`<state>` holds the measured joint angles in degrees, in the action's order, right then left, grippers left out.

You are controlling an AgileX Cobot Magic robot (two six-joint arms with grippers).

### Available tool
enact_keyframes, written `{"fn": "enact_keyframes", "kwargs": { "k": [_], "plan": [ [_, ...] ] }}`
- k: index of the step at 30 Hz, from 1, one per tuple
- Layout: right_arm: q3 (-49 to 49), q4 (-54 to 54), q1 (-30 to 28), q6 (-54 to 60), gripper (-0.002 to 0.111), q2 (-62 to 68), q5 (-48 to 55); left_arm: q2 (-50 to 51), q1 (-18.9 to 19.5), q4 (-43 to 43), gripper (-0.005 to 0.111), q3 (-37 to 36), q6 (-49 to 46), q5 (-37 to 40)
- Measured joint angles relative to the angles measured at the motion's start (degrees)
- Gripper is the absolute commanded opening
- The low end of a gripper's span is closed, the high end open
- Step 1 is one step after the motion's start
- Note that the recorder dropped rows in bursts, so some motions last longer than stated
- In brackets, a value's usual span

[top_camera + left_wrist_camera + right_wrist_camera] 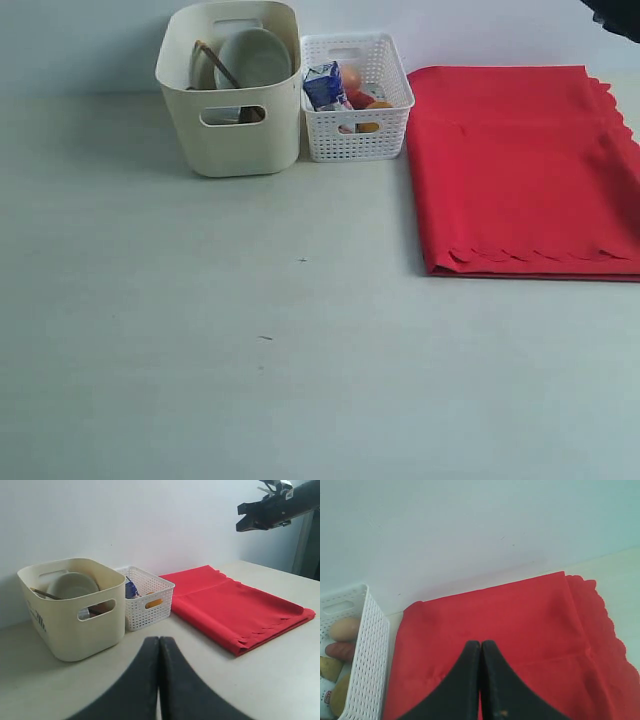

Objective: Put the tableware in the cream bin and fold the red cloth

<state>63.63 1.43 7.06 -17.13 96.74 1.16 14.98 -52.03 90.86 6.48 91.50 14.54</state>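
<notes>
The cream bin point(232, 135) stands at the back of the table with the tableware in it: a pale bowl point(253, 57) on edge and a brown wooden handle point(215, 62). The red cloth point(520, 165) lies folded at the right, scalloped edges toward the front and the right. My left gripper point(159, 641) is shut and empty, above the bare table in front of the bin point(75, 615) and the folded cloth point(235, 607). My right gripper point(480, 644) is shut and empty, hanging above the cloth point(495, 615). In the exterior view only a dark bit of the right arm point(615, 15) shows at the top right.
A white lattice basket point(355, 100) with a blue milk carton point(324, 86) and other food stands between the bin and the cloth. The basket point(362, 655) also shows in the right wrist view, with an egg point(345, 629) and a sausage point(340, 650). A pale wall runs behind.
</notes>
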Motion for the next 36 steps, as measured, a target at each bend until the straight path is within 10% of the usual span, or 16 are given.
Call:
{"fn": "enact_keyframes", "kwargs": {
  "k": [18,30,36],
  "plan": [
    [0.0,0.0,0.0,0.0,0.0,0.0,-0.1,-8.0,4.7,0.1,0.001,-1.8,-0.1,-2.4],
    [0.0,0.0,0.0,0.0,0.0,0.0,-0.2,-14.7,42.0,0.2,0.001,-3.8,-6.0,-3.5],
    [0.0,0.0,0.0,-0.1,0.0,0.0,-0.2,-14.7,48.5,0.1,0.001,-3.8,-6.2,-3.6]
  ]
}}
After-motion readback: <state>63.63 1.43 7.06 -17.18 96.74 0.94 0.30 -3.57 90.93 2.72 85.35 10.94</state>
